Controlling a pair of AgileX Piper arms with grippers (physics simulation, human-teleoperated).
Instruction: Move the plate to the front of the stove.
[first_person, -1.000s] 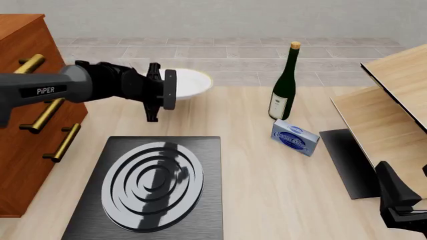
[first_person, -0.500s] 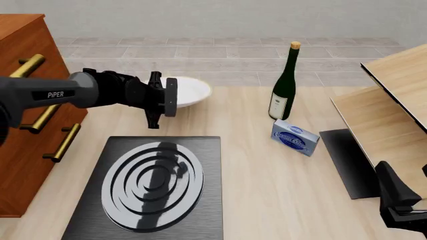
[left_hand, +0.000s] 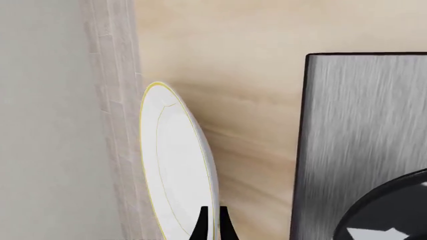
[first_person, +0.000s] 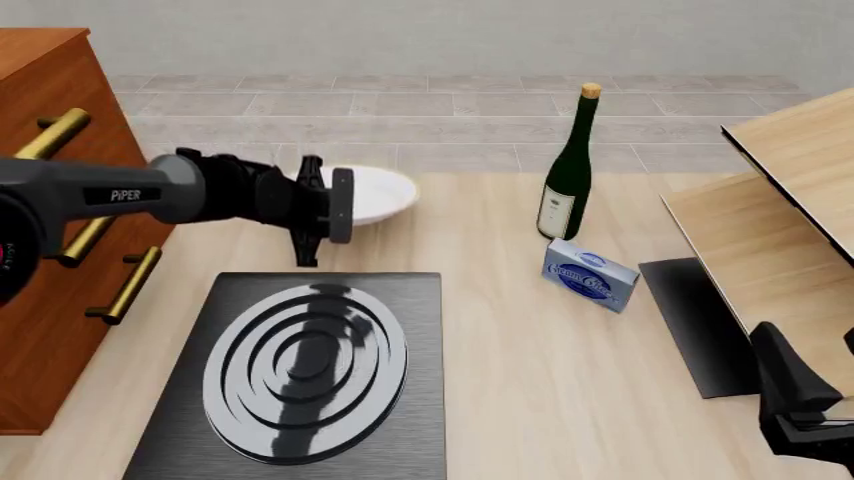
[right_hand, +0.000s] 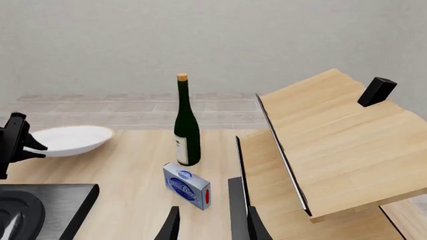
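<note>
Left gripper (first_person: 350, 203) pinching the plate (first_person: 378, 192) rim by table's far edge, bare wood between plate and stove (first_person: 304, 372), right gripper (right_hand: 208, 225) fingers apart.

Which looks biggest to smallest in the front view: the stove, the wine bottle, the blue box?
1. stove, also nearest the camera
2. wine bottle
3. blue box

The left gripper (first_person: 350, 205) and the plate (first_person: 379, 194) it grips have moved slightly nearer, down toward the stove (first_person: 304, 372).
</note>
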